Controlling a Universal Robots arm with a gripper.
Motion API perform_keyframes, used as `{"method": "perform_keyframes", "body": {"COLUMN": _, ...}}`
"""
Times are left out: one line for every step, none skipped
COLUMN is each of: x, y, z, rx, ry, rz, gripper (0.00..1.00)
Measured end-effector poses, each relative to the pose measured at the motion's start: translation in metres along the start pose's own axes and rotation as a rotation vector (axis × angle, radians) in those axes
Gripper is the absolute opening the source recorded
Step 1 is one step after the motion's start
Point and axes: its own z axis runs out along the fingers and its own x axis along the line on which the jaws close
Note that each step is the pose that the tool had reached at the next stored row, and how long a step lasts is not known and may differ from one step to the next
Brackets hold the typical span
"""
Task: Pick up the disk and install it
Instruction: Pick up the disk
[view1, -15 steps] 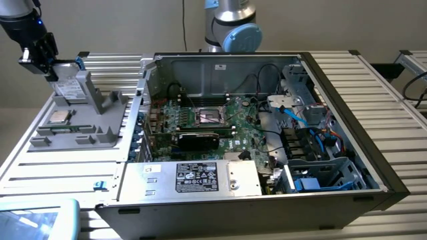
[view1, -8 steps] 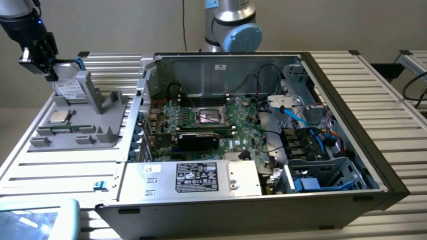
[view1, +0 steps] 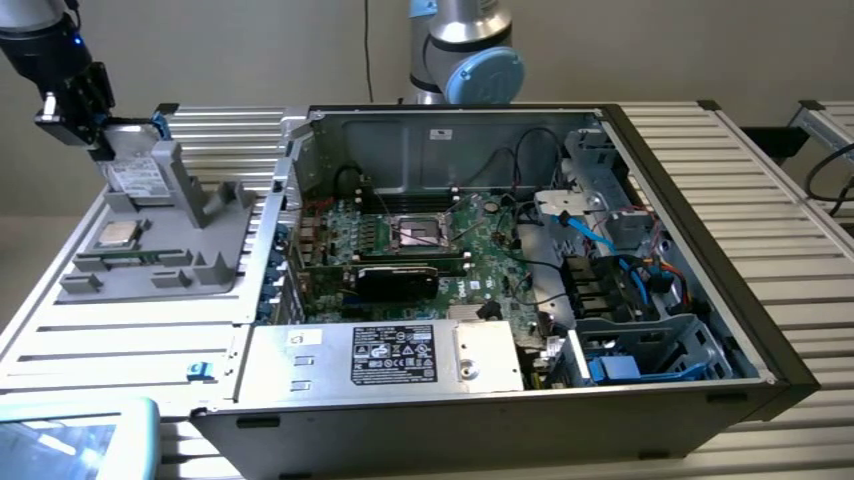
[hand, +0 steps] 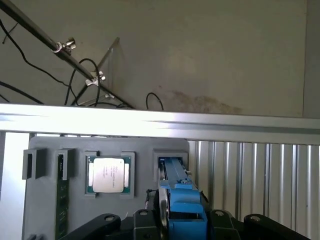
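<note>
1. Workbench (view1: 787, 240) of pale metal slats, seen from above at an angle in the exterior view, with an open computer case (view1: 694, 250) lying on it across the centre and right of the frame.
2. At the upper left of the frame, the black gripper (view1: 96, 135) reaches down onto the top edge of the disk (view1: 134, 172).
3. The disk stands upright on its edge in a grey holder (view1: 200, 225), to the left of the case. Its silver face with a white label is turned toward the camera, and a strip of its blue carrier (view1: 159, 126) shows along its upper edge.
4. The jaws are clamped on the disk. In the wrist view its thin silver edge and blue carrier (hand: 182, 202) sit squarely between the black gripper parts, running away from the camera into a slot in the holder.
5. A small square CPU chip (view1: 118, 235) lies flat in a recess of the same holder, near the foot of the disk. In the wrist view it sits just beside the disk's slot.
6. Inside the case, a green motherboard (view1: 441, 250) fills the middle, a silver box (view1: 394, 355) with a black label lies along the near edge, and a blue drive bay (view1: 641, 367) sits at the lower right.
7. The base of the robot arm (view1: 461, 50) rises behind the case at the top centre of the frame.
</note>
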Motion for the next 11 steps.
{"method": "perform_keyframes", "body": {"x": 0.0, "y": 0.0, "z": -0.0001, "rx": 0.0002, "ry": 0.0, "rz": 0.0, "gripper": 0.38}}
{"method": "perform_keyframes", "body": {"x": 0.0, "y": 0.0, "z": -0.0001, "rx": 0.0004, "ry": 0.0, "rz": 0.0, "gripper": 0.38}}
{"method": "perform_keyframes", "body": {"x": 0.0, "y": 0.0, "z": -0.0001, "rx": 0.0003, "ry": -0.0001, "rz": 0.0, "gripper": 0.38}}
{"method": "perform_keyframes", "body": {"x": 0.0, "y": 0.0, "z": -0.0001, "rx": 0.0004, "ry": -0.0001, "rz": 0.0, "gripper": 0.38}}
{"method": "perform_keyframes", "body": {"x": 0.0, "y": 0.0, "z": -0.0001, "rx": 0.0004, "ry": -0.0001, "rz": 0.0, "gripper": 0.38}}
{"method": "perform_keyframes", "body": {"x": 0.0, "y": 0.0, "z": -0.0001, "rx": 0.0003, "ry": -0.0001, "rz": 0.0, "gripper": 0.38}}
{"method": "perform_keyframes", "body": {"x": 0.0001, "y": 0.0, "z": -0.0002, "rx": 0.0002, "ry": -0.0004, "rz": 0.0, "gripper": 0.38}}
{"method": "perform_keyframes", "body": {"x": 0.0001, "y": 0.0, "z": -0.0001, "rx": 0.0001, "ry": -0.0007, "rz": 0.0, "gripper": 0.38}}
{"method": "perform_keyframes", "body": {"x": 0.0002, "y": 0.0, "z": -0.0001, "rx": -0.0003, "ry": -0.0009, "rz": 0.0, "gripper": 0.38}}
{"method": "perform_keyframes", "body": {"x": 0.0003, "y": 0.0, "z": 0.0001, "rx": -0.0012, "ry": -0.0012, "rz": 0.0, "gripper": 0.38}}
{"method": "perform_keyframes", "body": {"x": 0.0003, "y": 0.0, "z": 0.0004, "rx": -0.0035, "ry": -0.0013, "rz": 0.001, "gripper": 0.38}}
